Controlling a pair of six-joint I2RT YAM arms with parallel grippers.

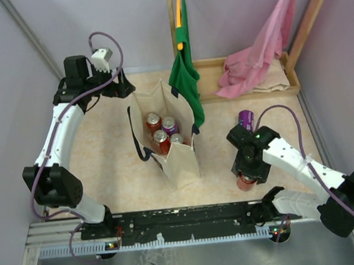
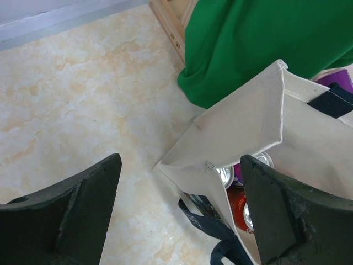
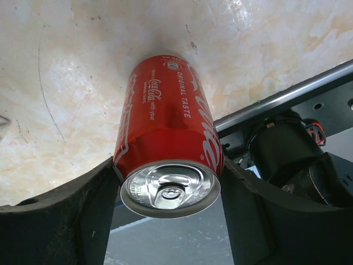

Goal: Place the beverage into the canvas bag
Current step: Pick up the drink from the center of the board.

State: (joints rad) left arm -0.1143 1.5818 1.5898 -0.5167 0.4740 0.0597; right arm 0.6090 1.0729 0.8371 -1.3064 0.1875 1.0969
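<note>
The beverage is a red cola can (image 3: pixel 165 127) standing on the table near the front right (image 1: pixel 246 182). My right gripper (image 3: pixel 167 174) straddles its top, both fingers pressed against its sides. The canvas bag (image 1: pixel 181 162), cream with navy handles, stands open in the middle of the table and holds several cans (image 1: pixel 163 134). My left gripper (image 2: pixel 181 165) hovers open by the bag's back left corner (image 2: pixel 242 121), both fingers outside the wall. In the top view the left gripper (image 1: pixel 117 85) sits just behind the bag.
A purple can (image 1: pixel 246 119) stands on the table behind the right arm. A green cloth bag (image 1: pixel 184 75) hangs beside the canvas bag. A pink cloth bag (image 1: pixel 257 56) drapes into a wooden tray (image 1: pixel 248 93). The black base rail (image 3: pixel 287 99) runs just in front of the red can.
</note>
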